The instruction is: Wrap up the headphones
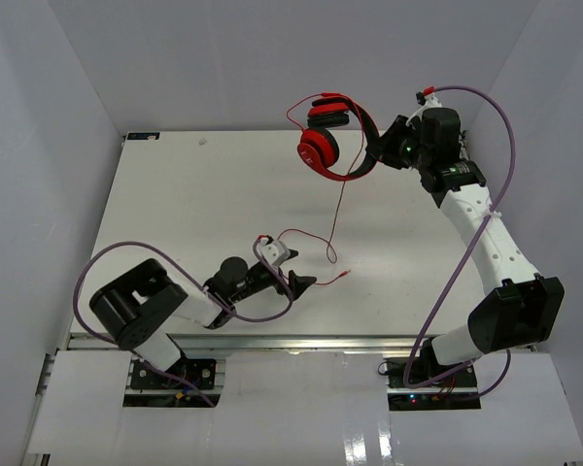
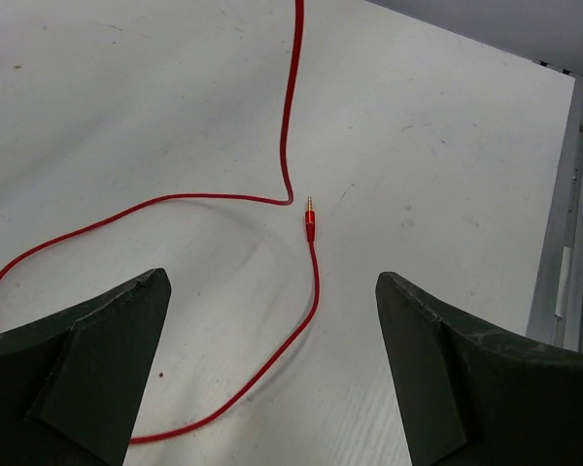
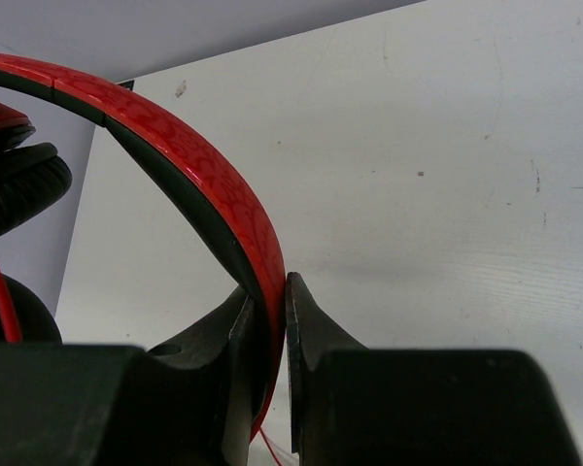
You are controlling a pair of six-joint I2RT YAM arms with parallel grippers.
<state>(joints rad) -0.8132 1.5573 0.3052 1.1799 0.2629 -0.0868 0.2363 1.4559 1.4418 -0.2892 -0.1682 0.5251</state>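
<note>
The red headphones (image 1: pixel 330 136) hang in the air at the back right, held by their headband (image 3: pixel 204 165). My right gripper (image 1: pixel 384 148) is shut on the headband (image 1: pixel 366 155), with both jaws pressed on it in the right wrist view (image 3: pixel 272 291). The thin red cord (image 1: pixel 338 209) drops from the cups to the table and ends in a plug (image 1: pixel 345 275). My left gripper (image 1: pixel 296 282) is open and low over the table. In the left wrist view the cord (image 2: pixel 287 126) and its plug (image 2: pixel 309 221) lie ahead of the gripper (image 2: pixel 272 291), with a loop of cord passing between the jaws.
Purple robot cables (image 1: pixel 486 126) loop off both arms. The white table (image 1: pixel 194 194) ends at a metal rail (image 1: pixel 301 342) along the near edge, also at the right of the left wrist view (image 2: pixel 568 243). White walls enclose the back and sides.
</note>
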